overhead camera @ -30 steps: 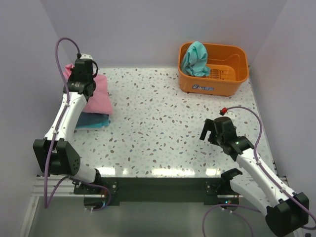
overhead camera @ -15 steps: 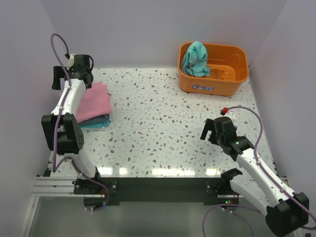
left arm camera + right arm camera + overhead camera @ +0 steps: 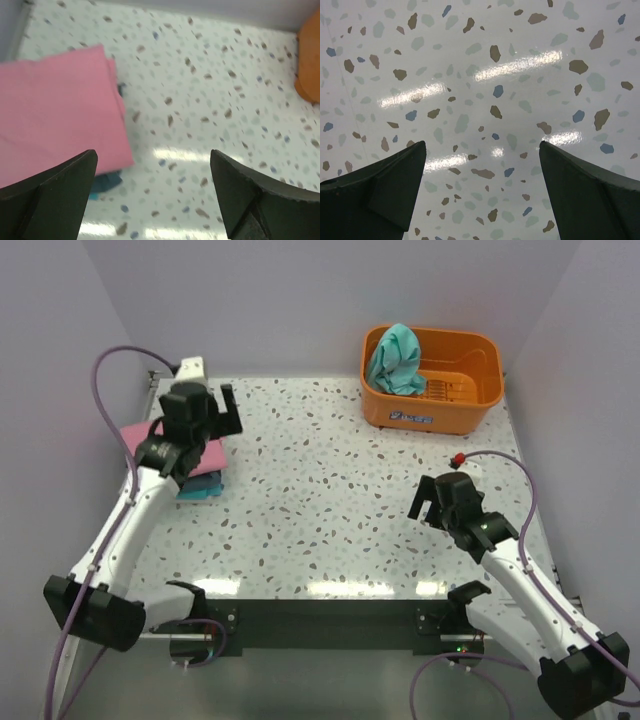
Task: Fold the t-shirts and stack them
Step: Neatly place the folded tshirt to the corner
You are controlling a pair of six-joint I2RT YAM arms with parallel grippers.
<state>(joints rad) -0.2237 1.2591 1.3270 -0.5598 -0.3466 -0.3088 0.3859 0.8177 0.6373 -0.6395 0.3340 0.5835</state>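
Pink shirt (image 3: 205, 456) lies folded on a blue shirt (image 3: 200, 488) at the frame's left; a teal shirt (image 3: 395, 358) hangs over the basket (image 3: 482, 340) rim, upper right.
The left end effector (image 3: 212, 415), released with fingers spread wide, hovers over the pink shirt's right edge, grasping nothing. The right end effector (image 3: 425, 502), likewise released, hangs above the speckled desk (image 3: 320, 480) at lower right, well apart from every shirt.

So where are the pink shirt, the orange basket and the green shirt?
Pink shirt (image 3: 55, 110): left wrist view, middle of its top face.
Orange basket (image 3: 460, 415): top external view, front wall.
Green shirt (image 3: 397, 360): top external view, middle of the bunch.
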